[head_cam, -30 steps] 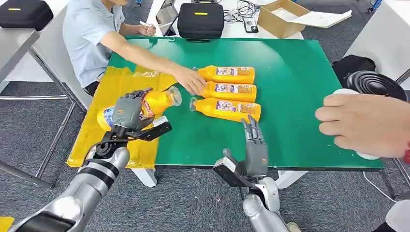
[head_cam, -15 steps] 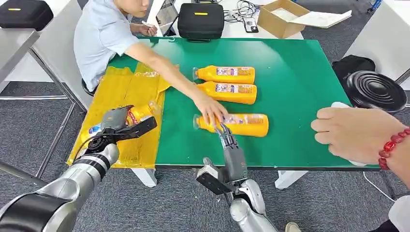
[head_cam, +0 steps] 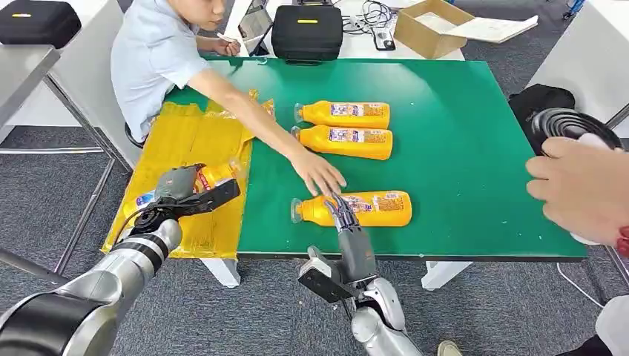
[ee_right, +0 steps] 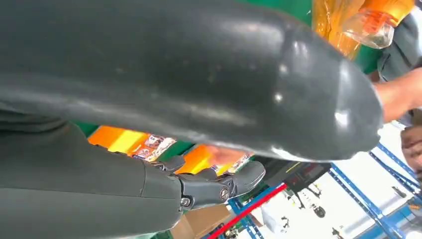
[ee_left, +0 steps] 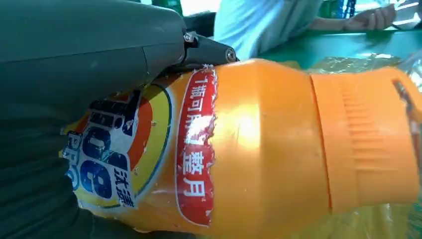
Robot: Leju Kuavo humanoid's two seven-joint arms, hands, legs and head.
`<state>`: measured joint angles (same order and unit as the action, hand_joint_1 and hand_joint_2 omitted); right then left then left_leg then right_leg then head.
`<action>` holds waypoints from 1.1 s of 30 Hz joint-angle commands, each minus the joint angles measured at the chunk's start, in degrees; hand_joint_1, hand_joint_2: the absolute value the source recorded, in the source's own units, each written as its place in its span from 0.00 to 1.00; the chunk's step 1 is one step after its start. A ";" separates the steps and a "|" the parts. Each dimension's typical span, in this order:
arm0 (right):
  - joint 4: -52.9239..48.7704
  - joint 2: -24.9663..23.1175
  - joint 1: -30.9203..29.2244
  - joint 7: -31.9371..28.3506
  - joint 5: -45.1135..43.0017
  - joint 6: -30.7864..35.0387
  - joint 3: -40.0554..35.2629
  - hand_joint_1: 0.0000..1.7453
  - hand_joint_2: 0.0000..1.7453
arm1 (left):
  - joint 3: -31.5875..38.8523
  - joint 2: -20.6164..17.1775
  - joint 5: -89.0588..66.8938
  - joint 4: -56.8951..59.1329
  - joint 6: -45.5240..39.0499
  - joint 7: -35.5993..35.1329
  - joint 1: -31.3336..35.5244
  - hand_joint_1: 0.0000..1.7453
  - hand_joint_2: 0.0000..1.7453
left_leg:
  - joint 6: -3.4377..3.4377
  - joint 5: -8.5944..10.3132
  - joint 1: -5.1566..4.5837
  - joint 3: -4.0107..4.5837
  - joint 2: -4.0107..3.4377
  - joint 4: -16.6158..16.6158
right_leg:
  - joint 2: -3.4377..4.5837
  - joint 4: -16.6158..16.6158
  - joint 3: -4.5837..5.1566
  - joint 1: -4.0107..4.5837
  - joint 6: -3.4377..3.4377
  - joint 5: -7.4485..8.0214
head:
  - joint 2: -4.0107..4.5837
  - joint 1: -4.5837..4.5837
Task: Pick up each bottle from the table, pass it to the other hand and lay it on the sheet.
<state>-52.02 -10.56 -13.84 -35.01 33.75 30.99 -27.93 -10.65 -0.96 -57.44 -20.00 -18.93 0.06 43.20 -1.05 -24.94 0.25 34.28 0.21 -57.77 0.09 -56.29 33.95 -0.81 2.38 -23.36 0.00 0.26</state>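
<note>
My left hand (head_cam: 176,185) grips an orange bottle (head_cam: 216,175) low over the yellow sheet (head_cam: 189,137) at the table's left end. In the left wrist view the same bottle (ee_left: 259,144) lies in my left hand (ee_left: 74,59). Another orange bottle (head_cam: 363,209) lies on the green table (head_cam: 460,141) near its front edge. My right hand (head_cam: 348,230) reaches toward it with fingers stretched out, the fingertips at its neck end. A person's hand (head_cam: 319,172) hovers just behind that bottle. Two more bottles (head_cam: 345,113) (head_cam: 347,141) lie side by side farther back.
The person sits at the table's left back corner, arm stretched across the sheet. Another person's hand (head_cam: 586,189) hangs over the right edge. A black case (head_cam: 307,31) and a cardboard box (head_cam: 430,26) stand on the table behind.
My left hand came down with its bottle over the sheet. The person slid the nearest bottle toward the front edge and lifted the hand off. My right hand moved left to that bottle.
</note>
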 commanded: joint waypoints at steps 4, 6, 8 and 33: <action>6.60 1.36 -3.19 -3.13 -2.42 -0.50 -2.58 0.00 0.00 | 3.88 1.43 6.21 0.70 7.41 20.97 -2.98 0.00 1.00 | 0.03 -0.03 0.02 -0.26 0.03 0.08 | -0.07 0.12 -0.29 0.02 -0.07 -0.04 | 0.00 0.00; 6.81 1.28 -3.40 -3.34 -2.57 -0.66 -2.65 0.00 0.00 | 3.91 1.46 7.23 0.00 8.20 22.50 -2.71 0.00 1.00 | 0.06 -0.05 0.04 -0.21 -0.02 0.01 | -0.03 0.08 -0.24 0.05 -0.08 -0.05 | 0.00 0.02; 6.88 1.25 -3.49 -3.46 -2.50 -0.55 -2.73 0.00 0.00 | 3.61 1.42 7.59 -0.51 8.81 23.50 -2.44 0.00 1.00 | 0.06 0.02 0.00 -0.11 0.04 0.03 | -0.08 0.04 -0.14 -0.01 -0.05 -0.02 | 0.00 0.02; 5.61 1.77 -1.86 -3.83 -1.40 1.37 -1.88 0.00 0.00 | 9.96 2.46 38.85 -34.67 11.38 36.93 -13.41 0.00 1.00 | 0.05 0.02 0.02 -0.02 0.07 0.01 | -0.15 0.04 -0.05 0.02 -0.06 -0.04 | 0.00 -0.02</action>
<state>-47.67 -10.01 -14.52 -38.99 32.22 31.93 -28.87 -3.47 0.35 -19.12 -45.54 -8.28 37.64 31.86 -1.02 -24.89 0.24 34.34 0.27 -57.77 -0.04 -56.27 33.98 -0.81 2.38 -23.37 0.00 0.24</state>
